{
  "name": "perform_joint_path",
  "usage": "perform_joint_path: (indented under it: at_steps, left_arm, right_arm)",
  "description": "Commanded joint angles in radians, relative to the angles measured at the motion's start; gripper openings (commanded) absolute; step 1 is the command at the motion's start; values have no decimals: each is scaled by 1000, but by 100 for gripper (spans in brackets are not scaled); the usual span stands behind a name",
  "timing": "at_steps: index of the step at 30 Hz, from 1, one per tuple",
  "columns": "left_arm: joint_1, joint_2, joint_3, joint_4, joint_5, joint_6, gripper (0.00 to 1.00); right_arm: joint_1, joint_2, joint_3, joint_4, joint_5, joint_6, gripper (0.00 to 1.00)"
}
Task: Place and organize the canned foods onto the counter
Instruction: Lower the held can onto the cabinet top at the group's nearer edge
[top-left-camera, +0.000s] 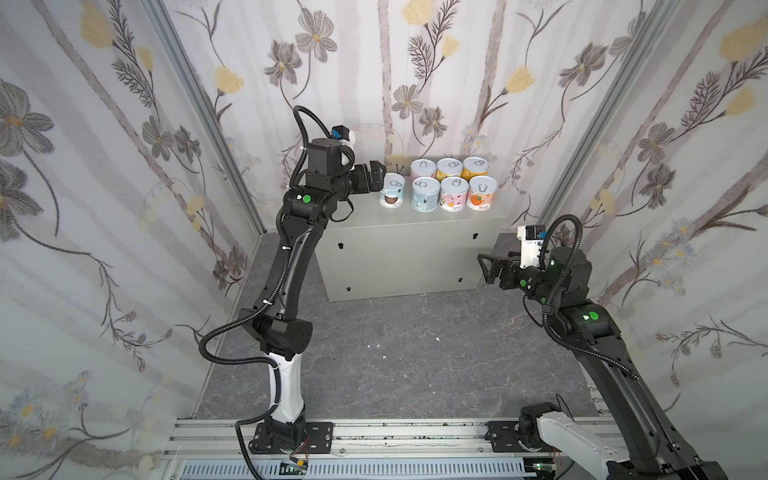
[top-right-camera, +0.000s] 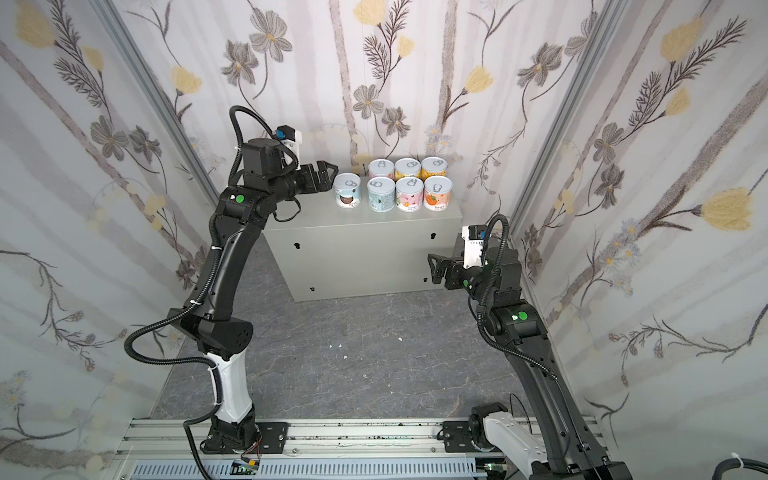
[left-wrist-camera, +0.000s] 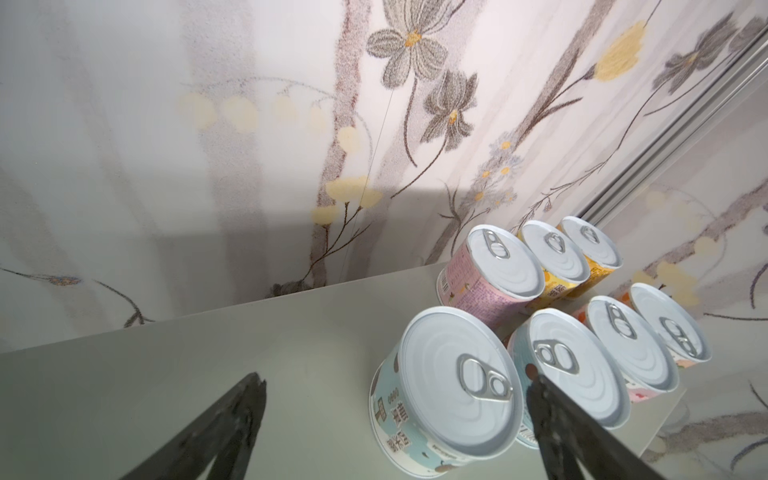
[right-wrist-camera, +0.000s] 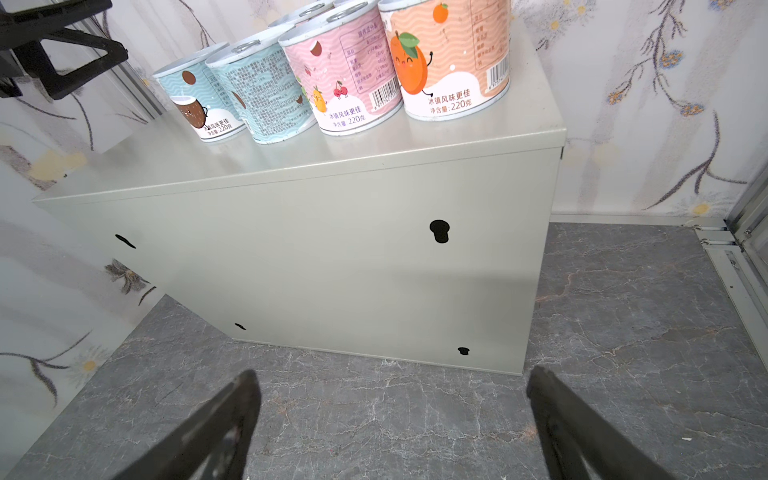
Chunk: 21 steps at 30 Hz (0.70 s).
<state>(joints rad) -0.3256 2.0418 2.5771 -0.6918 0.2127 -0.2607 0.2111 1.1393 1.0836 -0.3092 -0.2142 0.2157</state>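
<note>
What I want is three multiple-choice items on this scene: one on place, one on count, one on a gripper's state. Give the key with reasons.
1. Where do the canned foods stand? A floor; B counter top; C base rail.
2. How many tins are there? A five; B six; C seven.
3. How is the left gripper? A shut on the coconut tin; B open next to it; C shut, empty.
Key: 1 B, all stand on the flat top. 2 C, three in back, four in front. 3 B, the wrist view shows its fingers spread wide, not clamping the tin.
</note>
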Motion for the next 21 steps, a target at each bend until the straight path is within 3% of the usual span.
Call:
perform_joint_path:
  at_steps: [1,13,21]
  left_arm:
    - [20,47,45,6,25,-79,100]
    - [62,153,72,227,364,-269,97]
    - [61,192,104,216,457,-300,95]
  right_arm:
    - [-1,-7,-2,32,-8,-2,100]
    - [-13,-16,-2,1,4,-13,100]
    - [-19,-18,-10,1,-4,-15,100]
